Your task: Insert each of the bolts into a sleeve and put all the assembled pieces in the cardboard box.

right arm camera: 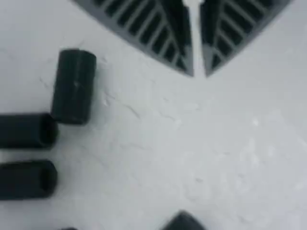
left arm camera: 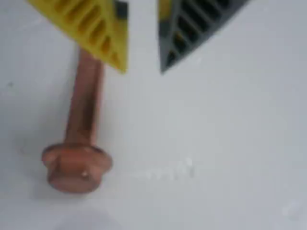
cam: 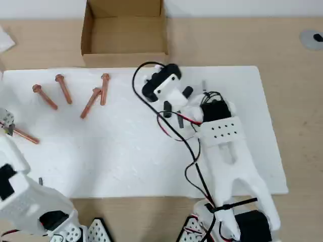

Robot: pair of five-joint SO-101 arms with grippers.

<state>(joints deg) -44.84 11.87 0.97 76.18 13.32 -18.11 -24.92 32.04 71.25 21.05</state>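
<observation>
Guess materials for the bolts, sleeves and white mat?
Bolts: probably metal with a copper-coloured finish, going by the smooth shaft and dull sheen on the flanged head. Sleeves: matte black, plastic or rubber; the look leaves it open. Mat: likely white foam, given its grainy, pitted surface.

Wide bare sheet [cam: 121, 156] lies between bolts [cam: 63, 88] and sleeves [right arm camera: 73, 86].

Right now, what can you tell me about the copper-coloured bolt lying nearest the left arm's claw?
The copper-coloured metal bolt has a flanged head and a round shank. It lies flat on the white foam sheet, apart from the other four bolts. Its shank end runs under the yellow finger of the left claw, not between the fingers; contact cannot be told.
</observation>
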